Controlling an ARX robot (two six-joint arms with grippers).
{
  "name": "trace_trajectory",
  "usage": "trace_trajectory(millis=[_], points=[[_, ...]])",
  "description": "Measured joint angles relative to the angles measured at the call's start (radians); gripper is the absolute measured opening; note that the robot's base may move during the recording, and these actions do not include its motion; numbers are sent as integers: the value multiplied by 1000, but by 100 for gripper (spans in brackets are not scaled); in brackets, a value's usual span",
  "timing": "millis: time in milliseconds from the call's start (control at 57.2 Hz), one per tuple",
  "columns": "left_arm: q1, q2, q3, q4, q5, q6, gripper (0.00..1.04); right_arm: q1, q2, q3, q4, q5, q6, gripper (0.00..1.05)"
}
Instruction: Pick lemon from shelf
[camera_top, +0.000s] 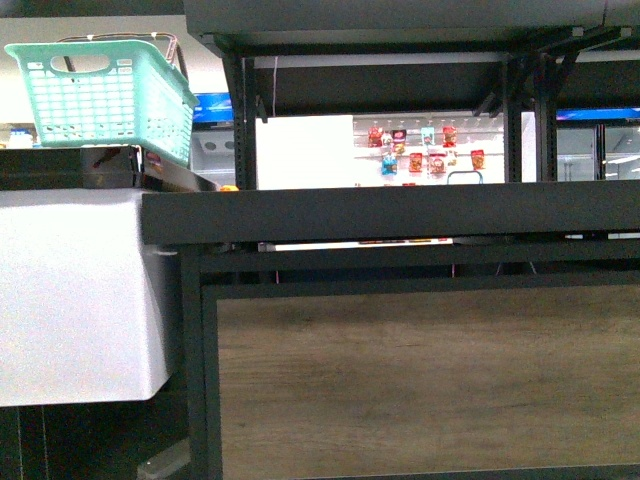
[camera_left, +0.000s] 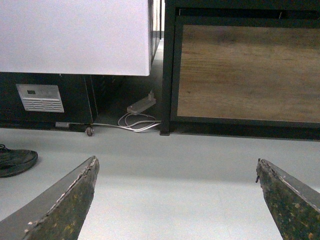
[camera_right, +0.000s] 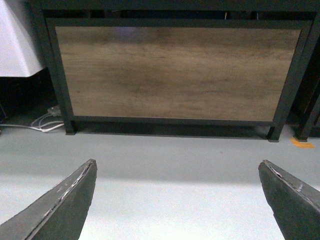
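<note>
Big white chest freezer (camera_top: 70, 290) with rounded corners is off to the left here. Up on top of it sits a mint-green plastic basket (camera_top: 100, 95) with lattice walls and a cut-out handle. Way behind the freezer, small colourful snack packets (camera_top: 425, 150) hang in rows on a white wall. Down low, the freezer's dark base has a white vented panel (camera_left: 40, 97) and a little caster wheel (camera_left: 89, 131). On the pale grey floor (camera_left: 175, 190) just beside the freezer lies a white power strip (camera_left: 141, 106) with looped white cables (camera_left: 137, 124). A black shoe (camera_left: 15, 161) rests on the floor in front of the freezer's base.
</note>
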Motion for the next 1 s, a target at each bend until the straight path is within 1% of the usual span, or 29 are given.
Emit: trace_trajectory(millis=[997], points=[[0,0,0,0,0,0,97,0,0,0,0,0,0,97]])
